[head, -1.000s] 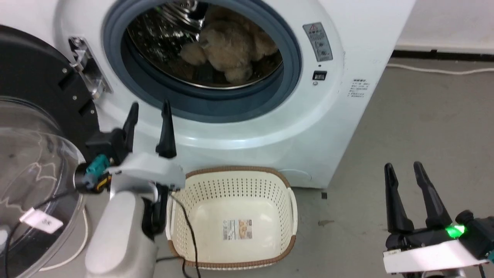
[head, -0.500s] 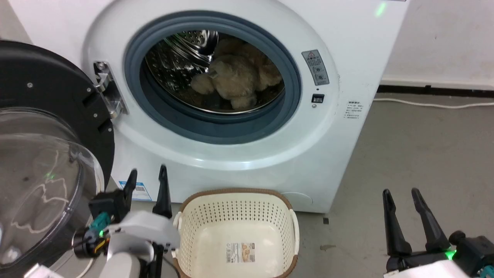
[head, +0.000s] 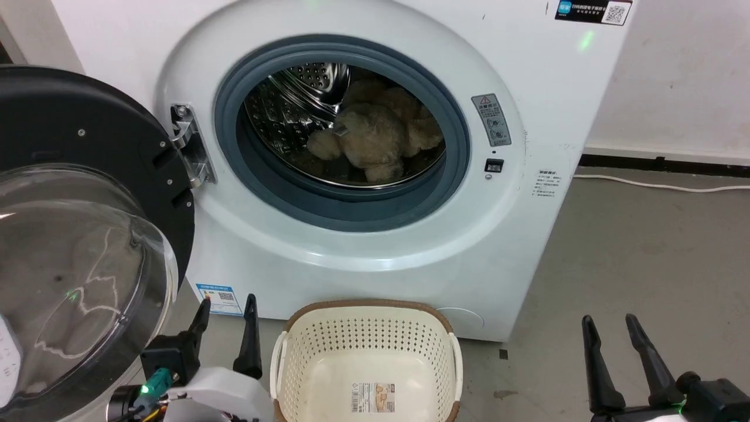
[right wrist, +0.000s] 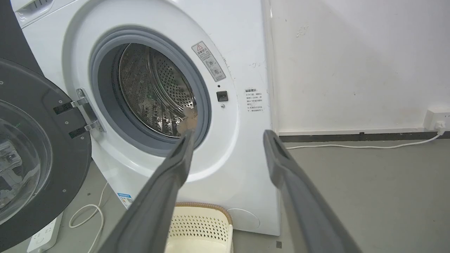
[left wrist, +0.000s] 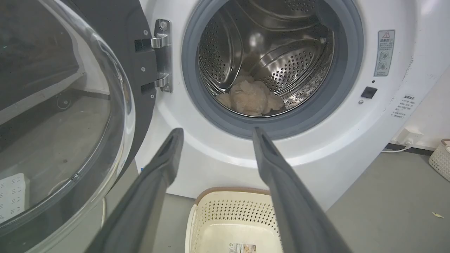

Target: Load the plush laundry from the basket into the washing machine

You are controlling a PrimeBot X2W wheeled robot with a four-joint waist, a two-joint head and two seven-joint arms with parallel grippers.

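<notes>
The beige plush laundry [head: 375, 138] lies inside the steel drum of the white washing machine [head: 527, 234], seen again as a tan heap [left wrist: 251, 98] through the grey door ring. The cream basket [head: 366, 351] stands on the floor before the washer, holding nothing but its bottom label. My left gripper [head: 227, 305] is open at the lower left, just left of the basket, fingers pointing up. My right gripper [head: 609, 322] is open at the lower right, over bare floor. In the left wrist view the open gripper [left wrist: 215, 131] points at the drum opening.
The washer's black-rimmed clear door [head: 82, 246] hangs wide open on the left, close to my left arm. A white cable [head: 662, 184] runs along the floor by the wall. A power strip [right wrist: 42, 235] lies on the floor left of the washer. Grey floor [head: 644, 264] spreads to the right.
The head camera has tilted up, so washer and basket sit lower in the picture. Both grippers have dropped toward the bottom edge, the left one drawing back from the washer front. Plush stays in the drum.
</notes>
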